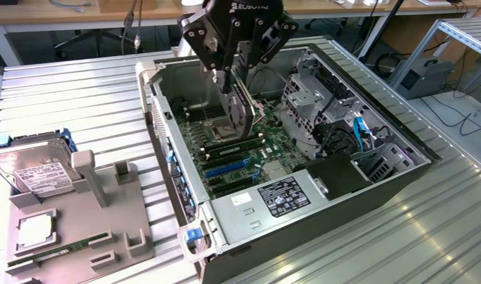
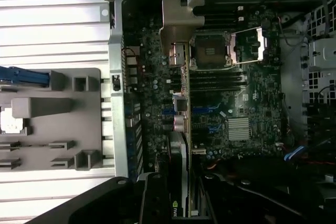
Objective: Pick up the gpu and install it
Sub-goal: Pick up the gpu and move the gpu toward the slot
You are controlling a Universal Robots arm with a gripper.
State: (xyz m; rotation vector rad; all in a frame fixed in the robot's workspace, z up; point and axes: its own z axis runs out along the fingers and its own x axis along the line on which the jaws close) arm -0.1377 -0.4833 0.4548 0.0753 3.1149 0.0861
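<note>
One gpu (image 1: 241, 111) is found upright, grasped by the jaws, above the motherboard (image 1: 265, 139) of one open computer case (image 1: 367, 188) at the counter's (image 1: 82, 100) middle. Its lower edge touches no slot. In the wrist view it is seen edge-on, with its silver bracket (image 2: 181, 17). One grey holder (image 1: 106, 219), cut off at the frame, is recorded near the counter's edge on the exterior view's left, carrying one hard drive (image 1: 35, 171) and one RAM stick (image 1: 63, 248).

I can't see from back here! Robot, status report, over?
Gripper shut on gpu. Gpu held upright over the motherboard, inside the open case. Nothing seen between gpu and motherboard. Over.
</note>
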